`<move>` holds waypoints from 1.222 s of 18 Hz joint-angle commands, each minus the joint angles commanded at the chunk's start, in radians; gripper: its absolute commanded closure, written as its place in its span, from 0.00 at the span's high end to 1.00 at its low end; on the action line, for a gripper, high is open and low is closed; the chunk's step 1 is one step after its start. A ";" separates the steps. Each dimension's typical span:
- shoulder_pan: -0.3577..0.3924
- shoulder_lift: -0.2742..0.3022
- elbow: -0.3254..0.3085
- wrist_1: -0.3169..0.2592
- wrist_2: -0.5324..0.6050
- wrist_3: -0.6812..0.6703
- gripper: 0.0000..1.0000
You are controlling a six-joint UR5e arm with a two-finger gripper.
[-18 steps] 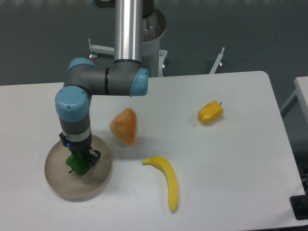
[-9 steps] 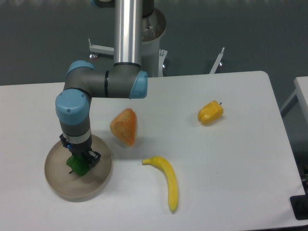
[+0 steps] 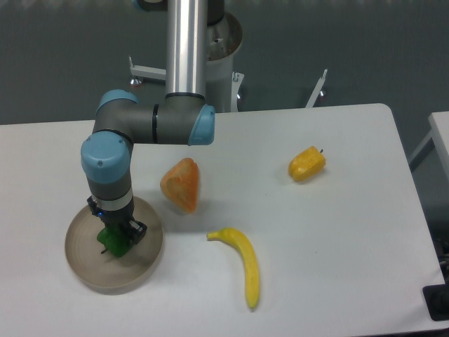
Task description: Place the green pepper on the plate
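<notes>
While over the plate (image 3: 144, 267), jaws (image 3: 116, 235) clamped on green pepper (image 3: 113, 241), pepper low inside the rim

White table (image 3: 337, 239) with rounded corners, dark grey-green floor (image 3: 337, 49) behind

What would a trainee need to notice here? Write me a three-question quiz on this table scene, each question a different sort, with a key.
1. True or false: the green pepper is over the plate.
2. Which item lies nearest the plate? A. the banana B. the orange wedge-shaped piece C. the yellow-orange pepper
3. Fill in: the tool comes at the green pepper from ____.

Key
1. True. The pepper sits inside the plate's rim, with the tool's fingers either side of it.
2. B. The wedge lies just right of the plate; the banana and the yellow-orange pepper lie farther off.
3. Above.
</notes>
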 joint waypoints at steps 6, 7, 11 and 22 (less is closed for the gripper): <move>0.000 0.005 0.002 0.000 0.000 0.002 0.65; 0.000 0.006 0.002 0.000 0.002 0.002 0.71; 0.002 0.024 0.000 -0.005 0.003 0.005 0.82; 0.171 0.153 -0.020 -0.097 0.014 0.317 0.91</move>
